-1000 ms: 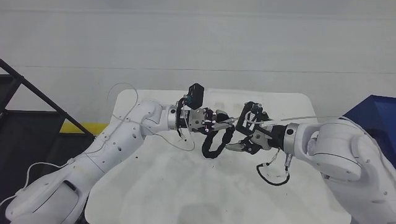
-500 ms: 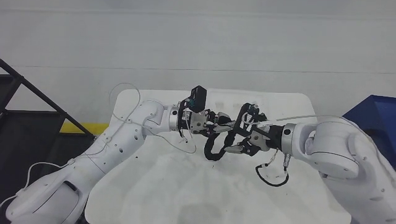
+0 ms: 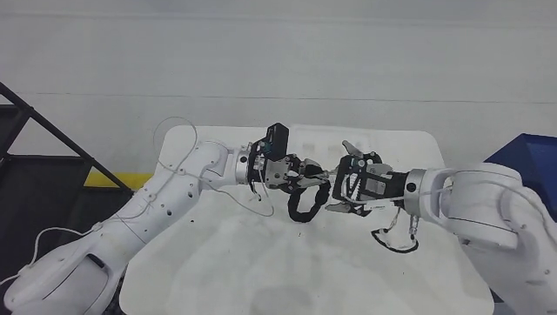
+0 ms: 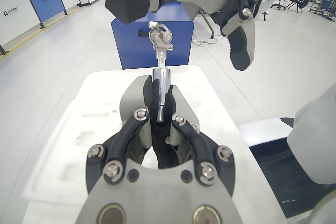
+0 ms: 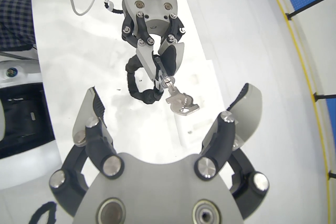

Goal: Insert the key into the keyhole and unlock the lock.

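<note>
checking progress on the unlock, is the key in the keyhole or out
In. The key has its blade in the keyhole of the lock, head sticking out; the right gripper, fingers open, is off it.

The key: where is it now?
In the left wrist view, the key sits in the keyhole of the lock held by the left gripper; the open right gripper faces it, not touching.

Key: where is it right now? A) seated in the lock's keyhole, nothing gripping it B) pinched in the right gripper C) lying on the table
A: the key sticks out of the lock clamped in the left gripper, and the right gripper is open, clear of it.
</note>
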